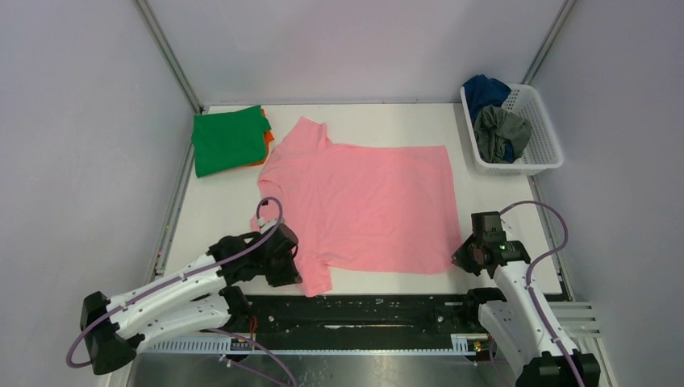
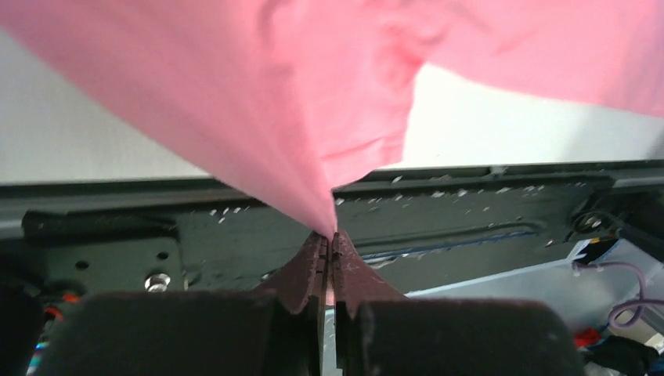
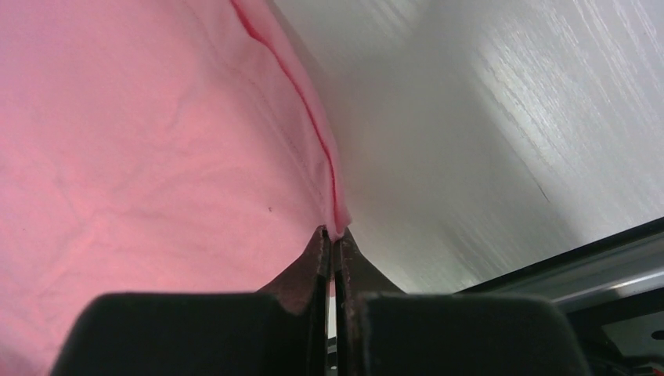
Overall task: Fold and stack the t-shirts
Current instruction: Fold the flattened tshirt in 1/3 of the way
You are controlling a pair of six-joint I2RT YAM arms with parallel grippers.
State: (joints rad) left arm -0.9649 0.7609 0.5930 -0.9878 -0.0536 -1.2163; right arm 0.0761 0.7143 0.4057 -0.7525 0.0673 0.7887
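The pink t-shirt (image 1: 363, 201) lies spread flat on the white table (image 1: 218, 210), collar to the left. My left gripper (image 1: 292, 260) is shut on its near left part by the sleeve; in the left wrist view the pink t-shirt (image 2: 297, 102) rises in a peak from the closed tips of the left gripper (image 2: 330, 233). At the near right corner my right gripper (image 1: 458, 256) is shut on the hem; the right wrist view shows the right gripper (image 3: 334, 233) pinching the edge of the pink t-shirt (image 3: 156, 149). A folded green t-shirt (image 1: 229, 139) rests on an orange one (image 1: 266, 139) at back left.
A white lattice basket (image 1: 542, 139) at the back right holds a dark blue t-shirt (image 1: 485, 90) and a grey t-shirt (image 1: 500, 133). A black rail (image 1: 363, 310) runs along the near table edge between the arm bases. Grey walls close in both sides.
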